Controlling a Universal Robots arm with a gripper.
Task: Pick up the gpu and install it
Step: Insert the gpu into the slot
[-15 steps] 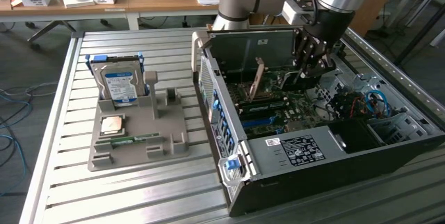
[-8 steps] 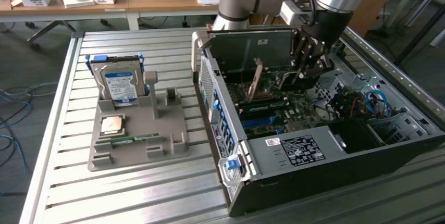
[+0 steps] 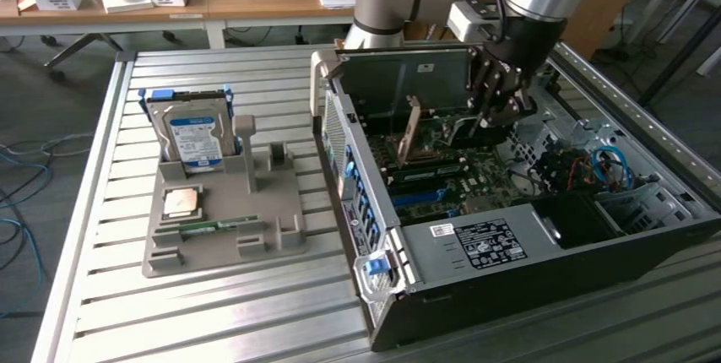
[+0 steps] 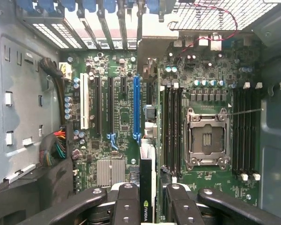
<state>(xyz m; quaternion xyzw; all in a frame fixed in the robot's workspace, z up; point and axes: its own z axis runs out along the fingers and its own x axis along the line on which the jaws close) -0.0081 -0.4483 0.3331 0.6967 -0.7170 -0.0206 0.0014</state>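
My gripper [image 3: 497, 111] is inside the open computer case [image 3: 474, 245], above the motherboard. It is shut on the gpu [image 3: 445, 133], which hangs upright with its pale bracket strip toward the case's rear wall. In the wrist view my gripper [image 4: 148, 208] holds the gpu [image 4: 147, 187] edge-on between two black fingers [image 4: 126, 204], and a green logo shows on the card. The card's edge runs just beside the long blue slot [image 4: 136, 108] on the motherboard [image 4: 117, 140]. I cannot tell whether the card touches a slot.
A grey parts tray [image 3: 225, 249] lies at the exterior view's left with a silver hard drive [image 3: 192, 135], a processor chip [image 3: 182, 203] and a slim green RAM stick [image 3: 208, 226]. Inside the case are an open processor socket [image 4: 207, 138], cable bundles [image 4: 56, 145] and the rear bracket openings [image 4: 98, 18].
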